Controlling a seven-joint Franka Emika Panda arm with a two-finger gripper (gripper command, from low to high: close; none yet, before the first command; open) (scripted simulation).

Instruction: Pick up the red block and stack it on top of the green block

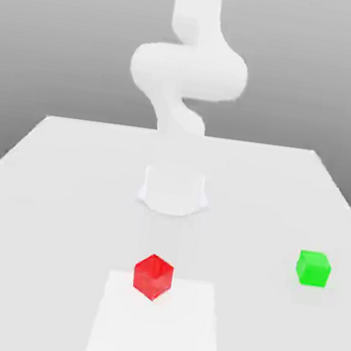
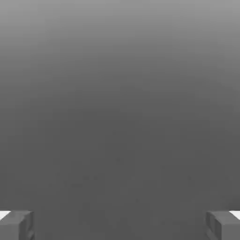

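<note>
Here, the gripper (image 2: 120, 225) hangs with jaws wide and empty, while the red block (image 1: 153, 275) sits on the white counter (image 1: 51, 193), well apart from the green block (image 1: 313, 268) toward the exterior view's right; an off-centre descent could nudge the cube aside.

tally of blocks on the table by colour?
Red block: 1
Green block: 1
Total: 2, both resting on the table, apart from each other.
</note>
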